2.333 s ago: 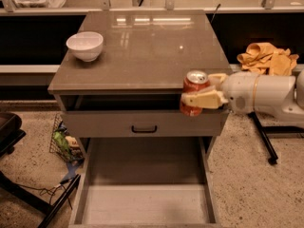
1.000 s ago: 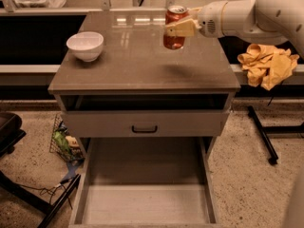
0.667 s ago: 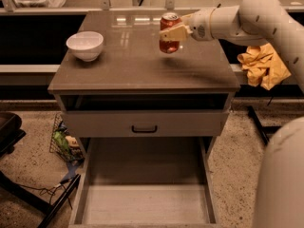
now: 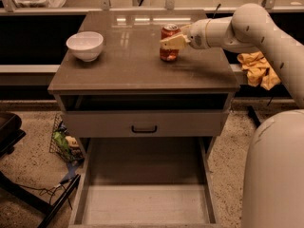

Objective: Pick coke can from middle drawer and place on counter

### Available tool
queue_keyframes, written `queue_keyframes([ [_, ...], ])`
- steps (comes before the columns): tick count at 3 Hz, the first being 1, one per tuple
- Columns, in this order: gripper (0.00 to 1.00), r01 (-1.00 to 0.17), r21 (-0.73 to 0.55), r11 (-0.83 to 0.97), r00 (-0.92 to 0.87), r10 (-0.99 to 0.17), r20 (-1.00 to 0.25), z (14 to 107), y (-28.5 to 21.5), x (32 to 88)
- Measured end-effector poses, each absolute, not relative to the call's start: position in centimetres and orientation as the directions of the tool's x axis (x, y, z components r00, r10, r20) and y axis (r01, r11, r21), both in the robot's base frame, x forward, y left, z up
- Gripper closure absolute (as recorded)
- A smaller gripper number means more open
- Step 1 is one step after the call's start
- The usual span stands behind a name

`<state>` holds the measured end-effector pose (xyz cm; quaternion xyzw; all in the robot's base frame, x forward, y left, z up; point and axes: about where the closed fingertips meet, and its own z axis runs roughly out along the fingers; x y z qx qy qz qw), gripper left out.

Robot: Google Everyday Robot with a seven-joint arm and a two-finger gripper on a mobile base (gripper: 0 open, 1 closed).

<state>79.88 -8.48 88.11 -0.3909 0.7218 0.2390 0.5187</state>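
The coke can [image 4: 168, 54], red-orange with a silver top, stands upright at the back middle of the counter [image 4: 128, 68]. My gripper [image 4: 171, 41] reaches in from the right and is opening around the can's upper half. The can's base rests on the slab. The middle drawer [image 4: 146, 204] is pulled out low at the front, and its pale floor is bare.
A white bowl [image 4: 85, 45] sits on the counter's left rear. A closed drawer front with a black handle [image 4: 144, 128] is below the slab. A yellow cloth [image 4: 259, 68] lies right of the cabinet, a wire basket [image 4: 64, 144] on the floor at left.
My gripper carried the can from the counter's front right edge up and over the slab, then lowered it towards the back middle of the counter.
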Motion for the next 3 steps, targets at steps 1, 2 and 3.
queue_keyframes([
  [1, 0.54, -0.815, -0.058, 0.577, -0.157, -0.316, -0.936, 87.95, -8.15, 79.92],
  [2, 0.3, -0.818, -0.056, 0.573, -0.158, -0.316, -0.935, 87.81, -7.82, 79.95],
  [3, 0.07, -0.82, -0.054, 0.569, -0.158, -0.316, -0.935, 87.66, -7.48, 79.97],
])
